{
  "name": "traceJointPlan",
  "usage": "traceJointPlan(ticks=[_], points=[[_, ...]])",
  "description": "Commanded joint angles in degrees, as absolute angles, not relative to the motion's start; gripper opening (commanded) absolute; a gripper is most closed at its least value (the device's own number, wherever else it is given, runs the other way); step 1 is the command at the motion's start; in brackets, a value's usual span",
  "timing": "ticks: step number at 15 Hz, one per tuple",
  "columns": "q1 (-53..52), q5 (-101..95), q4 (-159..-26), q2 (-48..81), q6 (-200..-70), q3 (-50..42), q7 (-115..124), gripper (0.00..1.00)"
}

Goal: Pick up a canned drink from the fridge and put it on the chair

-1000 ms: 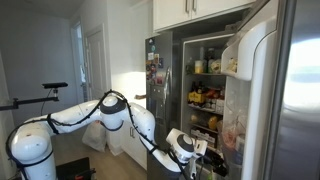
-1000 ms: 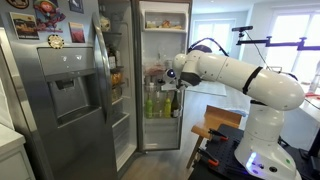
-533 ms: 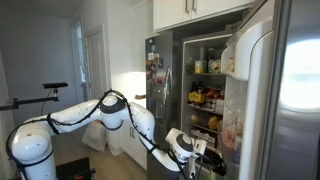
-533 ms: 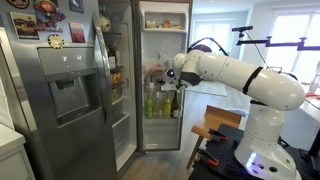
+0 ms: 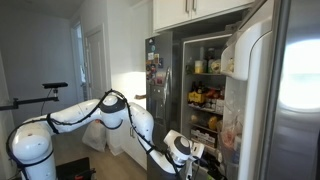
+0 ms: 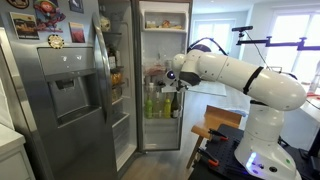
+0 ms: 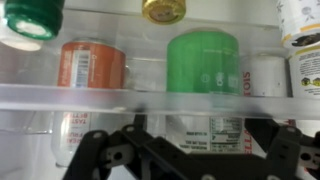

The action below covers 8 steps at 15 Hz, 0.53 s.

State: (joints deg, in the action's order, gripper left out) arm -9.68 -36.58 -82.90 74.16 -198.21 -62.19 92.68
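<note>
The fridge [image 5: 300,95] [image 6: 60,90] stands with its door open and its white inside lit. My gripper [image 5: 205,162] [image 6: 172,88] reaches in at a shelf of bottles and cans. In the wrist view my gripper [image 7: 190,150] is open, its black fingers [image 7: 95,150] spread wide along the bottom edge. Between them, behind a clear shelf rail, stands a green canned drink [image 7: 203,62] with a white label. An orange can [image 7: 90,65] is to its left and a white can [image 7: 265,75] to its right. A wooden chair [image 6: 222,118] stands beside the robot base.
White cabinets [image 5: 190,12] hang above the fridge. A green cap [image 7: 32,15] and a gold lid [image 7: 163,10] show on the shelf below. The left fridge door [image 6: 45,25] carries magnets. The clear shelf rail [image 7: 150,97] runs across in front of the cans.
The wrist has dropped slightly in an exterior view. Arm and fridge otherwise look the same.
</note>
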Motion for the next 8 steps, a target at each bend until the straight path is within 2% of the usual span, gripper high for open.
traceJointPlan(ticks=[1,8], points=[[-11.4,-37.8,-87.5,70.7,-198.2,-60.9,91.7,1.0],[-13.9,-43.2,-96.0,61.4,-198.2,-58.9,92.0,1.0]])
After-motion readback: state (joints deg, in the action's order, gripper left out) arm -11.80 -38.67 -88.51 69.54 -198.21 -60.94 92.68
